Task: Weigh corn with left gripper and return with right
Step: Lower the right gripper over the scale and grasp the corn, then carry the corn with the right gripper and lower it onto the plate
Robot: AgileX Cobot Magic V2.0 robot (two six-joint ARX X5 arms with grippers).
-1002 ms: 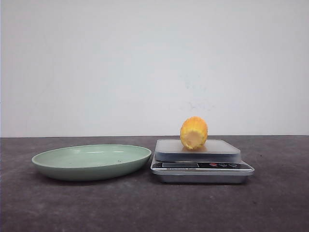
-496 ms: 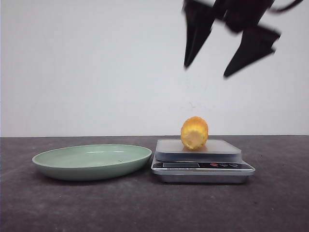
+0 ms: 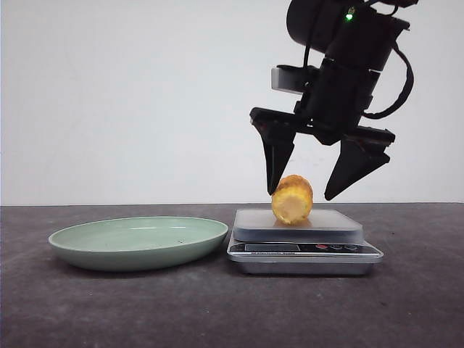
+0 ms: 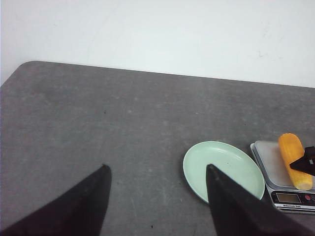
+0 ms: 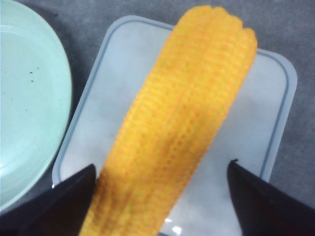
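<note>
The corn (image 3: 291, 199), a yellow-orange cob piece with a paler cut end, lies on the platform of the silver kitchen scale (image 3: 304, 239). My right gripper (image 3: 304, 194) is open and hangs just above it, one finger on each side of the cob. In the right wrist view the corn (image 5: 182, 123) lies lengthwise on the scale platform (image 5: 256, 123) between my fingertips (image 5: 74, 194). My left gripper (image 4: 157, 169) is open and empty, high over the dark table left of the plate. The corn (image 4: 293, 158) and scale (image 4: 280, 174) show at that view's right edge.
A pale green plate (image 3: 138, 241) sits empty on the dark table just left of the scale; it also shows in the left wrist view (image 4: 224, 169) and the right wrist view (image 5: 29, 98). A white wall stands behind the table.
My right gripper has come down from above into the front view and now straddles the corn, open. The corn, scale and plate have not moved.
</note>
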